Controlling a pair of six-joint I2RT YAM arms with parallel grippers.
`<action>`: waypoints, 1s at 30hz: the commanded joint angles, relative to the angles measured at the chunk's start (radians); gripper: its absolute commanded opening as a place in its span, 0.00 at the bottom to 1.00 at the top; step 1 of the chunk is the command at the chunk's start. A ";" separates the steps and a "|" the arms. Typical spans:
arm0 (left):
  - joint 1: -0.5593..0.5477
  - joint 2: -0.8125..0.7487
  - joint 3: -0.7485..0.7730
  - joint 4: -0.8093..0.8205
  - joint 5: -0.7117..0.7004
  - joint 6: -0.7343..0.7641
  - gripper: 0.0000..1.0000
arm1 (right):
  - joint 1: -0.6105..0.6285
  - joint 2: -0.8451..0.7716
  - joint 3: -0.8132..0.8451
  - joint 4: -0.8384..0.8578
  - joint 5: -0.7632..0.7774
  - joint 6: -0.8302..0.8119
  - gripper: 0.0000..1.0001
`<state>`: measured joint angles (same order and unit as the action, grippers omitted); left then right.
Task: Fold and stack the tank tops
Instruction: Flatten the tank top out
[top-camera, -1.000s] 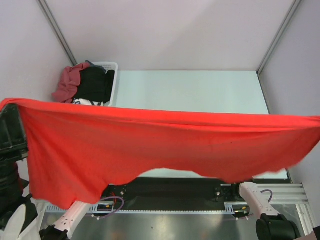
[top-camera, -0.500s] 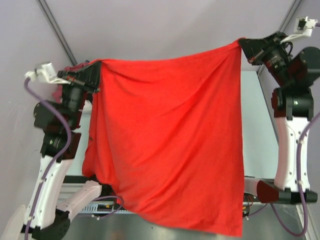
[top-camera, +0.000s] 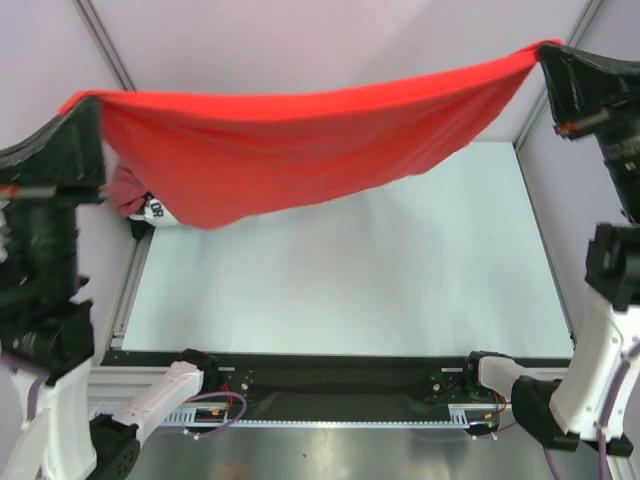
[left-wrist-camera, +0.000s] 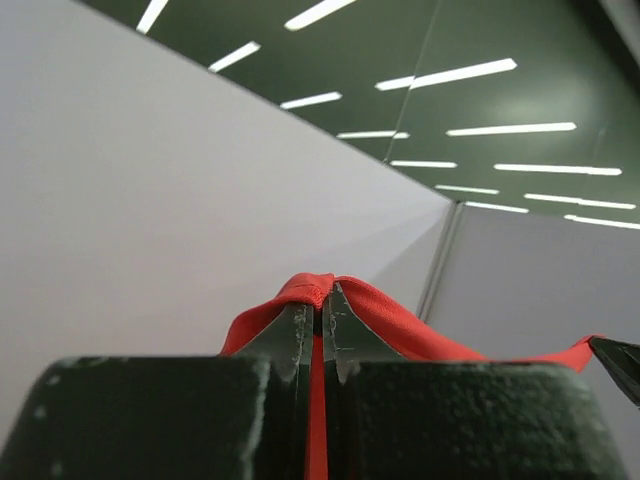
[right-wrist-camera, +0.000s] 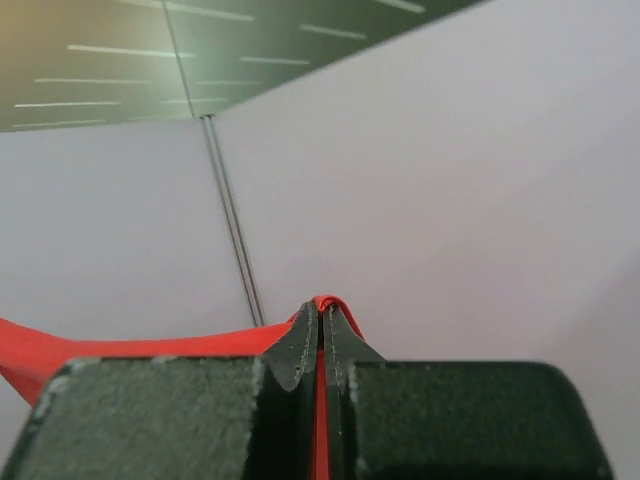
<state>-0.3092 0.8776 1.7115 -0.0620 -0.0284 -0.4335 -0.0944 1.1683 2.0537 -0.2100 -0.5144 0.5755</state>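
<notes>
The bright red tank top (top-camera: 300, 145) hangs stretched in the air between my two grippers, sagging over the far half of the table. My left gripper (top-camera: 85, 105) is raised high at the left and shut on one end of it (left-wrist-camera: 318, 290). My right gripper (top-camera: 545, 52) is raised high at the far right and shut on the other end (right-wrist-camera: 325, 303). The darker maroon-red tank top (top-camera: 125, 188) shows only as a small patch under the red cloth at the far left; the rest is hidden.
A white cloth with dark lettering (top-camera: 155, 210) peeks out beside the maroon patch at the far left. The pale table top (top-camera: 350, 270) lies below the hanging cloth. Grey walls stand close on three sides.
Both arms have swung the red top from hanging low in front of the camera, through a tall vertical spread, to a high stretch over the far side of the table.
</notes>
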 joint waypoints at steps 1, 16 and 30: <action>0.005 -0.046 0.045 0.040 0.067 -0.010 0.00 | -0.007 -0.056 0.066 0.034 -0.006 -0.011 0.00; 0.085 -0.143 -0.032 0.079 0.119 -0.099 0.00 | -0.007 -0.207 0.031 -0.006 0.063 -0.069 0.00; 0.085 0.159 -0.513 0.316 0.004 -0.116 0.00 | 0.036 0.111 -0.492 0.240 0.079 -0.029 0.00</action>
<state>-0.2325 0.9504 1.2640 0.1505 0.0288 -0.5266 -0.0704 1.2369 1.6207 -0.0757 -0.4587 0.5457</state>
